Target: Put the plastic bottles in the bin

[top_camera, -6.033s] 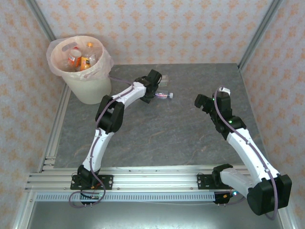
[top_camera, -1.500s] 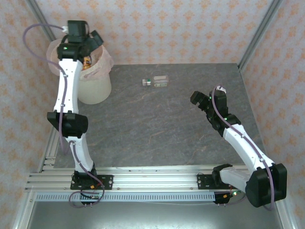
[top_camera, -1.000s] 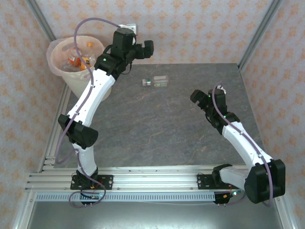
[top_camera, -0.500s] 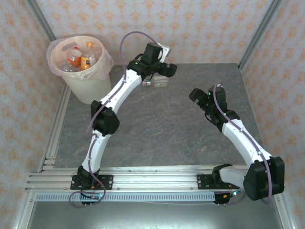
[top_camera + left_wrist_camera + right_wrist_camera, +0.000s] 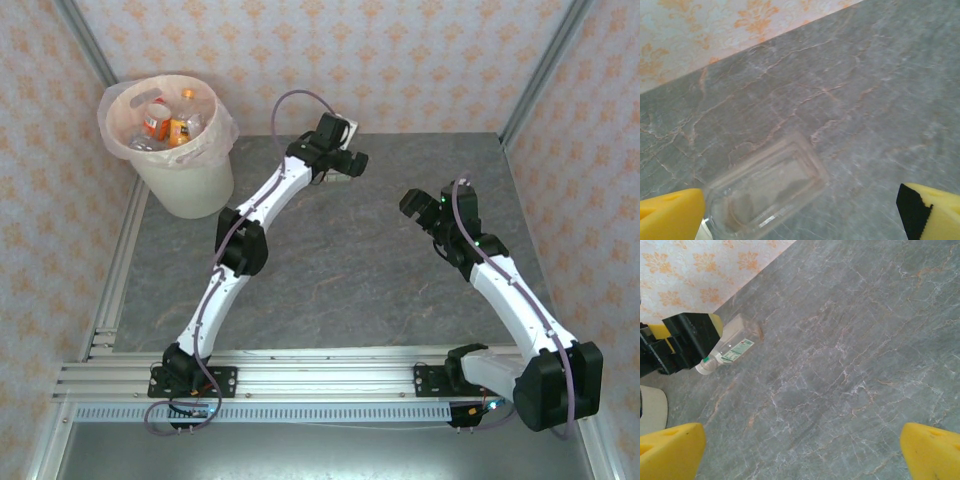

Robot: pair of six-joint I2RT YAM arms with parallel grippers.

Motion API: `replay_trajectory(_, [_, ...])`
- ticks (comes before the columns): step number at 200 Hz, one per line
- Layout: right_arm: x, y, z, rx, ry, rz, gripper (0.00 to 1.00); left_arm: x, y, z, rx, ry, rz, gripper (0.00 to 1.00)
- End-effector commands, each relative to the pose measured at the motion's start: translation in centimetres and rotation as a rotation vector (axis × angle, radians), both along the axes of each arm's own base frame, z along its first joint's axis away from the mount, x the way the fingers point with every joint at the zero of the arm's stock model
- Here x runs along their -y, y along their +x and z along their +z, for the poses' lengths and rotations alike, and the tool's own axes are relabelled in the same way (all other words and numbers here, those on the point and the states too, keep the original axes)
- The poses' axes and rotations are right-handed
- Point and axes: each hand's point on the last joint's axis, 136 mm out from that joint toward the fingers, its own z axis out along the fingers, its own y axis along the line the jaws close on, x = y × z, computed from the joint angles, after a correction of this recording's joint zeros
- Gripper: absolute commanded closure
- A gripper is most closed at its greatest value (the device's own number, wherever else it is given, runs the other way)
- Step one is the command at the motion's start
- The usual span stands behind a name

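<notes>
The one clear bottle [image 5: 765,195] left out lies on its side on the far worktop [image 5: 350,270], well apart from the bin [image 5: 190,190]. The left fingers [image 5: 670,217] have swung back from the bin and now hang above the worktop, spread wide, not gripping. The right fingers [image 5: 932,450] hang released, empty. Likely one pickup remains.
</notes>
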Motion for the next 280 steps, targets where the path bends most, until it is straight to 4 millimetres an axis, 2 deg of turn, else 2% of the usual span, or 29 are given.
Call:
replay_trajectory(1, [0.8,-0.2,1.5,0.028,-0.032,-0.018,0.00,-2.6,3.0,0.7,0.085,0.011,0.078,0.00])
replay_trajectory(30, [1.1,-0.4,1.2,0.020,-0.042,-0.029,0.00,-4.7,4.4,-1.9,0.044,-0.027,0.152,0.00])
replay_trajectory(60, [1.0,-0.2,0.9,0.014,-0.044,-0.029,0.00,-6.4,4.5,-4.3,-0.051,-0.104,0.179,0.00])
replay_trajectory(80, [0.8,0.1,0.8,0.006,-0.037,-0.024,0.00,-5.9,3.6,-5.6,-0.109,-0.110,0.133,0.00])
replay_trajectory(113, [0.6,0.2,1.0,0.005,-0.013,-0.027,0.00,-4.1,1.6,-5.8,-0.177,-0.118,0.031,0.00])
replay_trajectory(145, [0.6,-0.1,0.4,-0.007,-0.011,-0.028,0.00,-3.3,-1.0,-5.7,-0.218,-0.031,-0.027,0.01])
replay_trajectory(201, [0.4,0.2,-0.4,-0.016,-0.006,-0.021,0.00,-3.7,-6.2,-5.8,-0.255,0.016,-0.019,0.07])
replay_trajectory(261, [-0.3,1.0,-0.9,-0.033,0.012,-0.001,0.00,-2.9,-14.0,-5.2,-0.294,0.008,-0.038,0.07])
replay_trajectory(280, [-0.5,1.2,-0.8,-0.035,0.025,0.001,0.00,-3.4,-15.6,-4.8,-0.298,0.044,-0.007,0.05])
